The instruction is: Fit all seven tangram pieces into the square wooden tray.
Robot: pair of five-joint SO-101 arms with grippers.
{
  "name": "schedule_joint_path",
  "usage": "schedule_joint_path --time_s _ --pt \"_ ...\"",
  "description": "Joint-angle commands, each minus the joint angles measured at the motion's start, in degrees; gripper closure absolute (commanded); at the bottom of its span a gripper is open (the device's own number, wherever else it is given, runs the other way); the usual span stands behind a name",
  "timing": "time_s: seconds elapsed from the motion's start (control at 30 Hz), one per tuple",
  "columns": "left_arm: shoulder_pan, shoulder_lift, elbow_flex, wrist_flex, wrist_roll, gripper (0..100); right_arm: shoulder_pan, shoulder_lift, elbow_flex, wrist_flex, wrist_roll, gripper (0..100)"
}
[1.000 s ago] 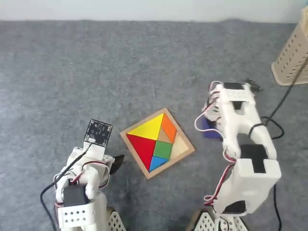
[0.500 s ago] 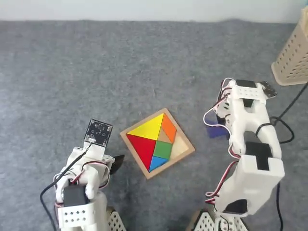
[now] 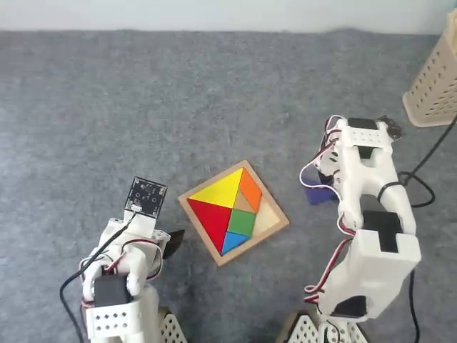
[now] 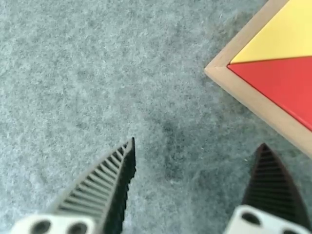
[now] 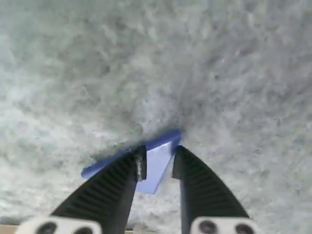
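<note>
The square wooden tray (image 3: 201, 232) lies tilted at the table's middle. It holds yellow (image 3: 221, 191), red (image 3: 211, 218), orange (image 3: 250, 189), green (image 3: 241, 223) and light blue (image 3: 232, 244) pieces, and bare wood shows along its right side. My right gripper (image 5: 159, 150) is shut on a dark blue piece (image 5: 155, 168), held just over the carpet to the right of the tray (image 3: 313, 194). My left gripper (image 4: 197, 145) hangs open over bare carpet beside the tray's left corner (image 4: 253, 100), where the yellow (image 4: 278, 41) and red (image 4: 287, 80) pieces show.
A beige slotted basket (image 3: 435, 78) stands at the far right edge. A black cable (image 3: 418, 187) loops beside the right arm. Grey carpet covers the table, with open room behind the tray and to its left.
The right arm swung to the right with the dark blue piece, then eased slightly back left. The left arm has kept still.
</note>
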Motion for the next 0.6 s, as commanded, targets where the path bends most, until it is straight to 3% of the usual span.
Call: schedule_joint_path --time_s 0.0,0.2,0.4,0.57 --pt "0.26 -0.79 -0.31 0.00 -0.26 65 -0.40 -0.75 -2.90 0.48 -1.67 91.5" --pt "0.26 -0.79 -0.31 0.00 -0.26 65 -0.48 -0.75 -2.90 0.04 -3.60 91.1" --pt "0.26 -0.79 -0.31 0.00 -0.26 65 -0.75 -0.75 -2.99 0.13 -3.87 78.5" --pt "0.26 -0.79 -0.31 0.00 -0.26 65 -0.75 -0.75 -2.99 -2.07 -3.96 77.5"
